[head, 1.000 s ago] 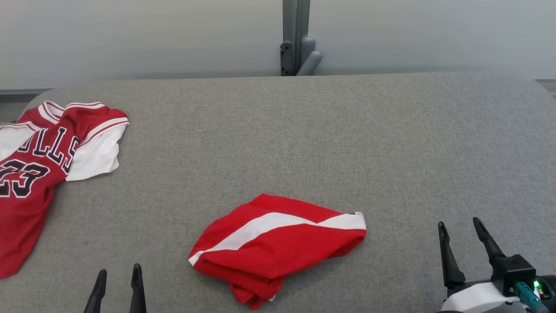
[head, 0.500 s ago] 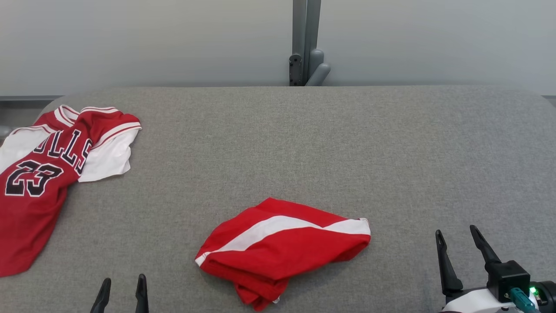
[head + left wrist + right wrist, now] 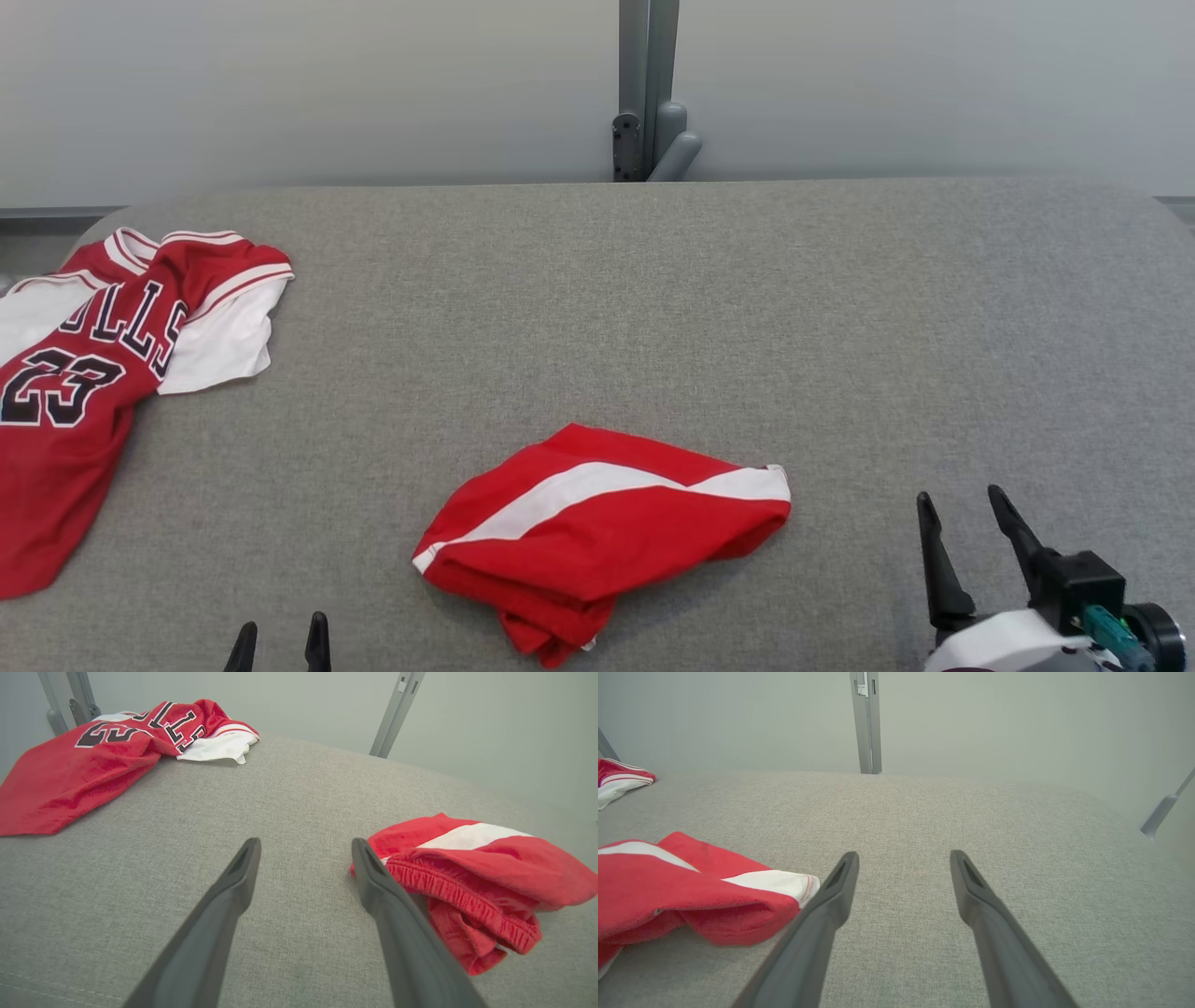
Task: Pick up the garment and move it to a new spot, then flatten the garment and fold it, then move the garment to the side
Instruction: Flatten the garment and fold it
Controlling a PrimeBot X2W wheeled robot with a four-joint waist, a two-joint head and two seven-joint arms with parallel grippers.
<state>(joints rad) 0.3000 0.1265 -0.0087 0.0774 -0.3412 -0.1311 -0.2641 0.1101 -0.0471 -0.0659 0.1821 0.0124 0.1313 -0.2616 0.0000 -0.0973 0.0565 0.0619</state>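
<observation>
The shorts [image 3: 597,541], red with a white stripe, lie crumpled on the grey pad [image 3: 653,299], near its front edge and about midway between the two arms. That puts them within reach of either arm, so they are most likely the garment to be picked up. The jersey [image 3: 75,401] lies well apart at the far left, half spread out. The left gripper [image 3: 283,623] sits low at the front, left of the shorts, with its fingers spread and nothing between them. In its wrist view the bunched waistband [image 3: 448,891] lies just beside its right finger, a thick edge that should be easy to pinch. The right gripper [image 3: 960,495] hovers to the right of the shorts, its fingers also spread and empty, pointing across bare pad, with the white hem corner close to its left finger. Both seem posed for a first grab, one on each side of the heap, and the pick-up is not yet begun. Against the earlier pictures the whole head view has slid a little, as the post [image 3: 644,93] shows, so the camera has moved. The shorts and jersey keep their places relative to each other. Both grippers sit lower in the view and slightly nearer the shorts, their fingers as wide as before.
</observation>
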